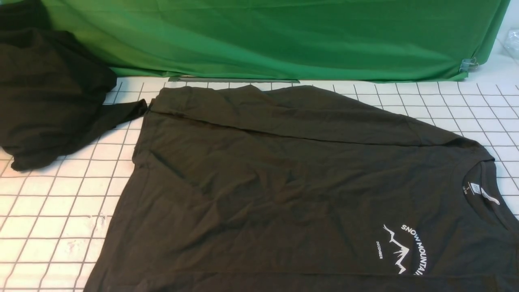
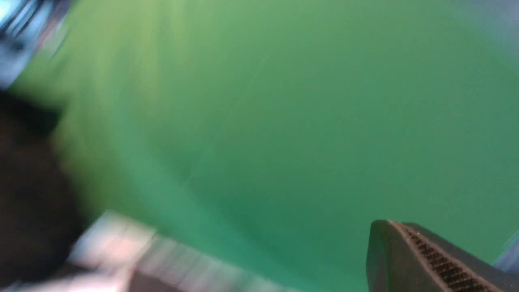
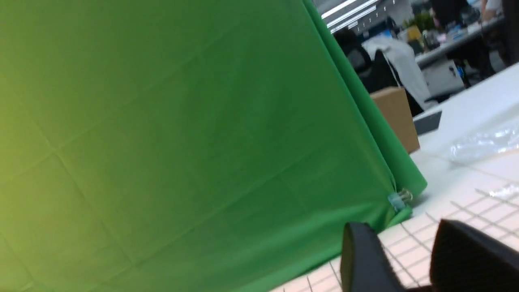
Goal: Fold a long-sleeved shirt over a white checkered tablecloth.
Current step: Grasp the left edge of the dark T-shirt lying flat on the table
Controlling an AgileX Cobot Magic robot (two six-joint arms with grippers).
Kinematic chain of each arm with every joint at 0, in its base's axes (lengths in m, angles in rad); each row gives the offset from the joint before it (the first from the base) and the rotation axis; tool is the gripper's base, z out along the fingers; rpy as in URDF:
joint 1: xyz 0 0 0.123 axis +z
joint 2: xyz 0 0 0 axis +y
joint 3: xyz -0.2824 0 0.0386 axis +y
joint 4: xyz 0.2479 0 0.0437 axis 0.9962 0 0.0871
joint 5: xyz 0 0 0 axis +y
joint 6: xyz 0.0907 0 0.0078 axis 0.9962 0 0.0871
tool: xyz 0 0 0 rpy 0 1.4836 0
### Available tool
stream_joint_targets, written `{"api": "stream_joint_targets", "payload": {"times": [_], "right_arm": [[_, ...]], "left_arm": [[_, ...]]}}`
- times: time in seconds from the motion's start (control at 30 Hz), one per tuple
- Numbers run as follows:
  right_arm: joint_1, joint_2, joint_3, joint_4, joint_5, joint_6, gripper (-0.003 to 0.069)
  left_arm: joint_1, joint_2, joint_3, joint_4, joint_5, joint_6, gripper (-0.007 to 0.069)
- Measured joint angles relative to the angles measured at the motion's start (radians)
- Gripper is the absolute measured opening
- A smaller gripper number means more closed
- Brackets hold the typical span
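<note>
The sleeve already lies across the body on the side nearest the plain green fabric backdrop (image 1: 284, 36). The next fold probably needs both end effectors pinching the large dark olive-black long-sleeved shirt (image 1: 284, 182) at matching edge points. They should lift low and lay it over evenly. The shirt lies flat on the white checkered tablecloth (image 1: 52, 211) just in front of the backdrop, with its collar toward the backdrop's right end. Neither end effector touches the shirt. The left end effector (image 2: 405, 235) has its fingers together, and the right end effector (image 3: 403, 233) has its fingers apart around nothing. Both point toward the backdrop.
</note>
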Motion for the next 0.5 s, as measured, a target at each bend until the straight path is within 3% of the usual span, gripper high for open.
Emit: {"api": "stream_joint_targets", "payload": {"times": [0.13,0.2,0.27,0.33,0.4,0.5], "right_arm": [[0.000,0.000,0.000,0.000,-0.019,0.042,0.0237],[0.011,0.001,-0.028,0.000,0.066,0.077,0.0173],[0.037,0.023,-0.116,-0.014,0.205,0.050,0.0080],[0.077,0.070,-0.213,-0.021,0.363,-0.029,0.0034],[0.114,0.143,-0.305,-0.026,0.488,-0.095,0.0016],[0.207,0.347,-0.513,-0.034,0.769,-0.197,0.0007]], "left_arm": [[0.000,0.288,-0.125,-0.059,0.444,0.228,0.0002],[0.000,0.447,-0.127,-0.097,0.559,0.339,0.0002],[0.000,0.577,-0.113,-0.117,0.594,0.397,0.0002],[-0.004,0.662,-0.095,-0.117,0.598,0.416,0.0000],[-0.021,0.722,-0.080,-0.111,0.590,0.427,-0.0003],[-0.131,0.815,-0.056,-0.081,0.544,0.404,-0.0004]]}}
